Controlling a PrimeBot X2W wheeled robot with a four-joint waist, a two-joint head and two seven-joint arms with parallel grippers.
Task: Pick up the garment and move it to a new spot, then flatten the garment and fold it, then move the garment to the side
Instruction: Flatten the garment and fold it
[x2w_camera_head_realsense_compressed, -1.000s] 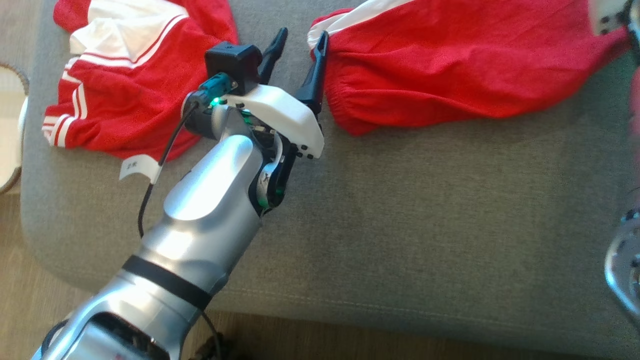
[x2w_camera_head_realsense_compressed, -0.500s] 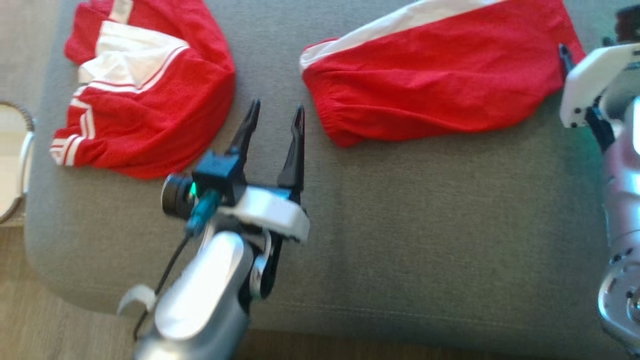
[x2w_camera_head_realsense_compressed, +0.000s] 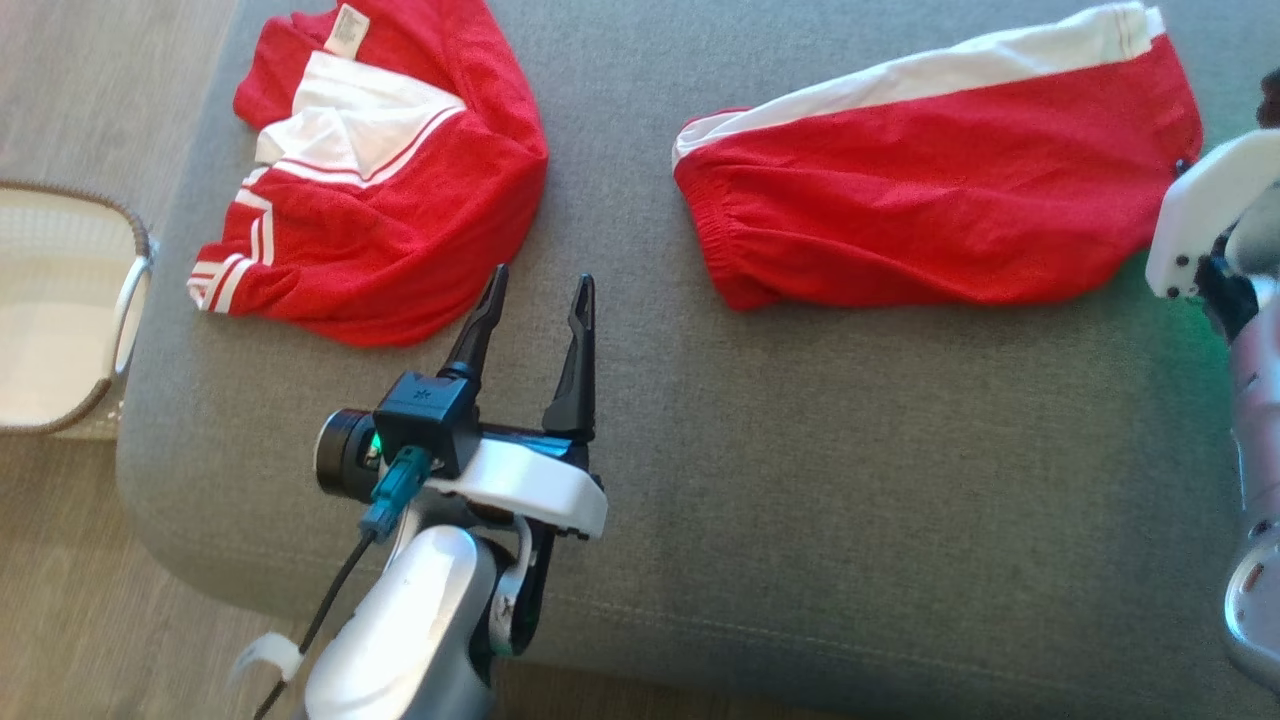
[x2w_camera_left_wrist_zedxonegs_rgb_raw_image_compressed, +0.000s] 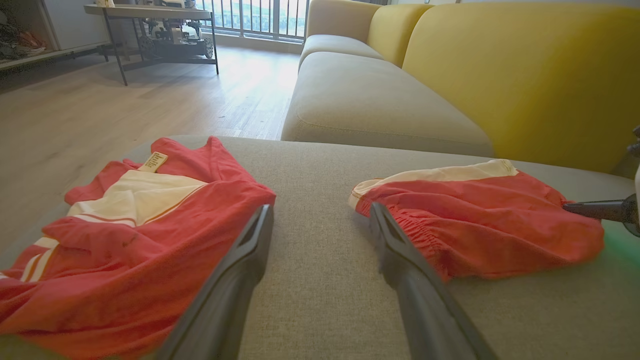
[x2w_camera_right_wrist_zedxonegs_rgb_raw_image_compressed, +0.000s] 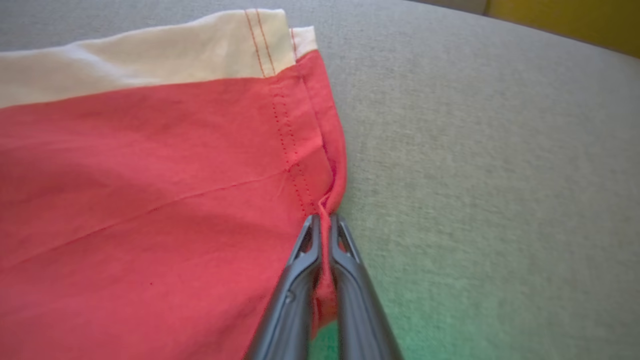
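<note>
My right gripper (x2w_camera_right_wrist_zedxonegs_rgb_raw_image_compressed: 324, 220) is clenched on the hem corner of the red shorts (x2w_camera_head_realsense_compressed: 930, 210), with a pinch of fabric caught between its fingers. The shorts lie spread on the grey cushion (x2w_camera_head_realsense_compressed: 850, 480) toward 1 o'clock in my head view, their waistband end facing 9 o'clock. My left gripper (x2w_camera_head_realsense_compressed: 540, 278) hangs released and empty over bare cushion. The shorts are at its 2 o'clock, and a crumpled red-and-white shirt (x2w_camera_head_realsense_compressed: 400, 230) lies just beside it at 11 o'clock. A pale basket (x2w_camera_head_realsense_compressed: 60, 260) sits on the floor at 9 o'clock, off the cushion's edge. A yellow sofa (x2w_camera_left_wrist_zedxonegs_rgb_raw_image_compressed: 500, 65) stands beyond at 12 o'clock.
</note>
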